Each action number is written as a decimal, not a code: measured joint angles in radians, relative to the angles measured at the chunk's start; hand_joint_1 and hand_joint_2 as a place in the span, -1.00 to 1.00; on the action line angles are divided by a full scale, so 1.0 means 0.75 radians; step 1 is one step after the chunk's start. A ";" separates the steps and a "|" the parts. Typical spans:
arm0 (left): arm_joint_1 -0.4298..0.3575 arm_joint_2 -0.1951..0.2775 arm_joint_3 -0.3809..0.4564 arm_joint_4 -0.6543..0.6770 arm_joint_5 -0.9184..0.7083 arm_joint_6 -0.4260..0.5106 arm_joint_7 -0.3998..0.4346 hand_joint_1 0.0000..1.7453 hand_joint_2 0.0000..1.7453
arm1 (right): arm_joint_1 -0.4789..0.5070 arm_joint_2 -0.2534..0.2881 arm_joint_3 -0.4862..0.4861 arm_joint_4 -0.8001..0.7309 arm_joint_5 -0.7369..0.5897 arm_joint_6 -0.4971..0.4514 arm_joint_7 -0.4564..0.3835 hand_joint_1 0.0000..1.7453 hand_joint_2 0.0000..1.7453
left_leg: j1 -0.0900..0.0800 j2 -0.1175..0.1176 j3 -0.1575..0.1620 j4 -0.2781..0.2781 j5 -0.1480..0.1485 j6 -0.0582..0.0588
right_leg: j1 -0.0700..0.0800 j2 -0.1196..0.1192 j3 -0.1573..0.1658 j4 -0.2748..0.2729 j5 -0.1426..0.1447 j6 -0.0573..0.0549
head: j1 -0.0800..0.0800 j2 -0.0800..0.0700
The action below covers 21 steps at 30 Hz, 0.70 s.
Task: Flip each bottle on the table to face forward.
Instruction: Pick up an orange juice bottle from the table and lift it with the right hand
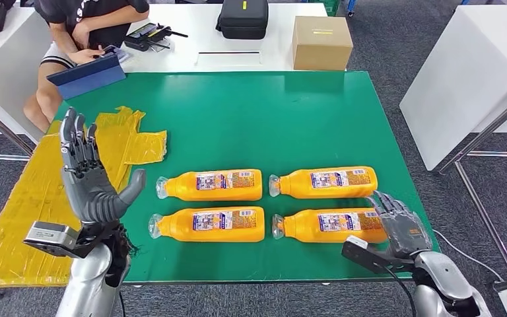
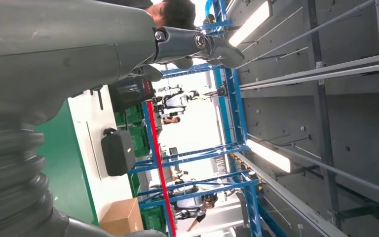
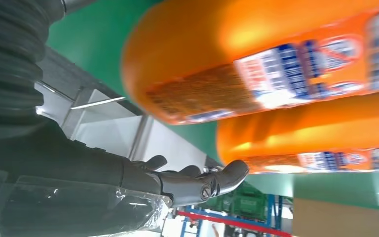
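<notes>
4 bottles lie on the bench (image 1: 251, 119) in 2 rows ahead of me, all labels up, so I judge the flipping done or nearly so. My right hand (image 1: 396, 224) hovers empty, fingers apart, at the base of the nearest bottle (image 1: 327, 225). My left hand (image 1: 89, 175) is raised, empty, fingers spread, well apart from them.
</notes>
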 joint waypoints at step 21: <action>-0.008 -0.004 0.010 0.009 0.002 -0.001 0.003 -1.00 1.00 | -0.052 -0.001 0.102 0.095 0.006 0.001 0.022 -1.00 1.00 | 0.000 0.000 0.000 0.000 -0.001 0.000 | 0.000 0.000 0.000 0.000 0.000 0.000 | 0.000 0.000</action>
